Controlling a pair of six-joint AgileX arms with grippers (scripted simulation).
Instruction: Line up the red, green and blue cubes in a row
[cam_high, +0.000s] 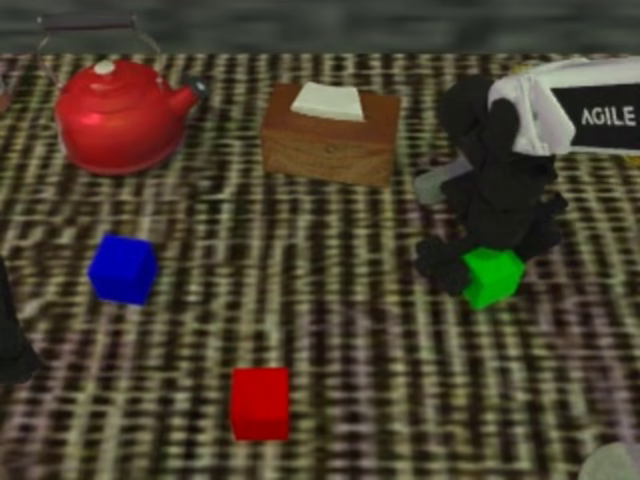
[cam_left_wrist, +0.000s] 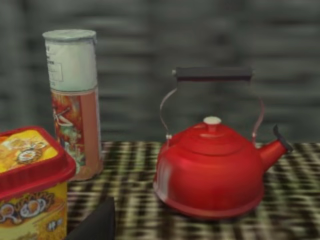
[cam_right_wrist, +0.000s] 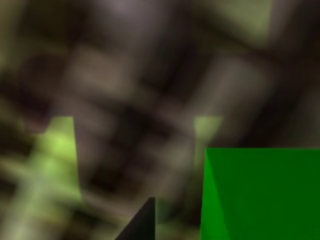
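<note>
The green cube (cam_high: 492, 277) lies on the woven cloth at the right. My right gripper (cam_high: 485, 262) is down over it, open, with dark fingers on either side. In the right wrist view the green cube (cam_right_wrist: 260, 195) fills one corner, and one dark fingertip (cam_right_wrist: 144, 222) stands apart from it with cloth showing between. The other finger is hidden. The blue cube (cam_high: 123, 268) sits at the left. The red cube (cam_high: 260, 403) sits near the front, left of centre. My left gripper (cam_high: 10, 345) is parked at the left edge.
A large glossy red kettle (cam_high: 120, 115) stands at the back left, with a wooden tissue box (cam_high: 330, 135) in the back middle. The left wrist view shows the kettle (cam_left_wrist: 212, 170), a tall can (cam_left_wrist: 75, 100) and a red-lidded yellow tub (cam_left_wrist: 30, 175). A grey round object (cam_high: 612, 465) is at the front right corner.
</note>
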